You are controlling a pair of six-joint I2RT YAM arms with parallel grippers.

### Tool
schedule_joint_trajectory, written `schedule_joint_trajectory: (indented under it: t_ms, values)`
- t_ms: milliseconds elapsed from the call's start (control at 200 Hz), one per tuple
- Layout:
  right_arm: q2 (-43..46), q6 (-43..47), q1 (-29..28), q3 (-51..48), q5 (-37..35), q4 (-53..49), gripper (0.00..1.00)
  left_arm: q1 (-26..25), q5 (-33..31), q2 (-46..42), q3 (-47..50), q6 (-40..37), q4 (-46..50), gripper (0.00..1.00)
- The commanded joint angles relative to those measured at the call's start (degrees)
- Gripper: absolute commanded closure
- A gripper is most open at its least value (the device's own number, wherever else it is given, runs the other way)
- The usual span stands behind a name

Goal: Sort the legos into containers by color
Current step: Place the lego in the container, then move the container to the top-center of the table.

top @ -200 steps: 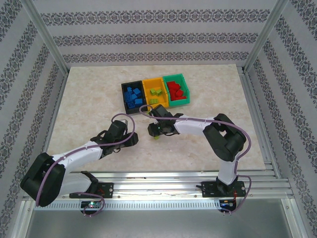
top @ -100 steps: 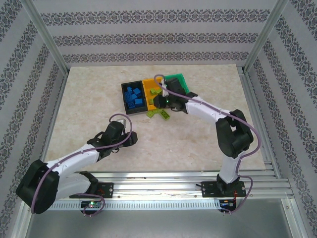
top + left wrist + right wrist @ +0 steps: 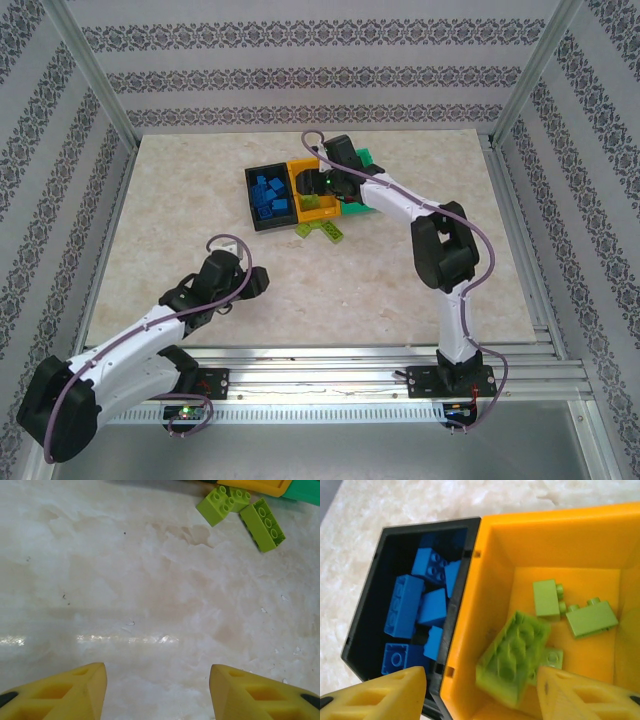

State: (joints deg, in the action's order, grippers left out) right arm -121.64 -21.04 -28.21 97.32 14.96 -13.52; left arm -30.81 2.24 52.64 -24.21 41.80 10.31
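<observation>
Marble-patterned tabletop (image 3: 180, 200) is carrying everything. Right gripper (image 3: 480, 680) is hovering, fingers spread wide, over the orange-yellow plastic bin (image 3: 545, 545), where a big lime green studded brick (image 3: 512, 655) is falling tilted (underside up). Left gripper (image 3: 157, 680) is gaping over the tabletop. Blue studded bricks (image 3: 402, 605) are sitting in the black plastic bin (image 3: 465, 600); three loose lime bricks (image 3: 262, 524) are lying just beside the bins.

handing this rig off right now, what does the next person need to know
Left gripper: open, empty, over bare table.
Right gripper: open above the orange bin; a big lime brick is falling underside-up into it.
Done: blue bricks in the black bin, several lime ones in the orange bin.
Left: loose lime bricks on the table beside the orange bin. Teal bin is mostly hidden by the right arm.
</observation>
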Motion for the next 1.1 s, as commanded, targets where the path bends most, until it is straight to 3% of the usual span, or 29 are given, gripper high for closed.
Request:
schedule_joint_trajectory:
  t_ms: [0, 445, 739, 1094]
  values:
    - [3.0, 0.5, 0.4, -2.4, 1.2, 0.4, 0.39, -0.7, -1.7, -1.3, 1.4, 1.2, 3.1, 0.44]
    - [17.1, 3.8, -0.2, -22.6, -0.1, 2.8, 0.40, -0.7, 0.1, 4.1, 1.0, 1.5, -2.2, 0.44]
    - [14.5, 3.2, 0.2, -25.2, 0.7, 4.6, 0.40, -0.8, 0.9, 5.6, 0.6, 1.8, -2.5, 0.43]
    - [5.6, 1.2, 0.1, -17.9, 3.5, 5.4, 0.40, -0.7, 0.4, 2.9, 2.2, 2.8, -1.4, 0.43]
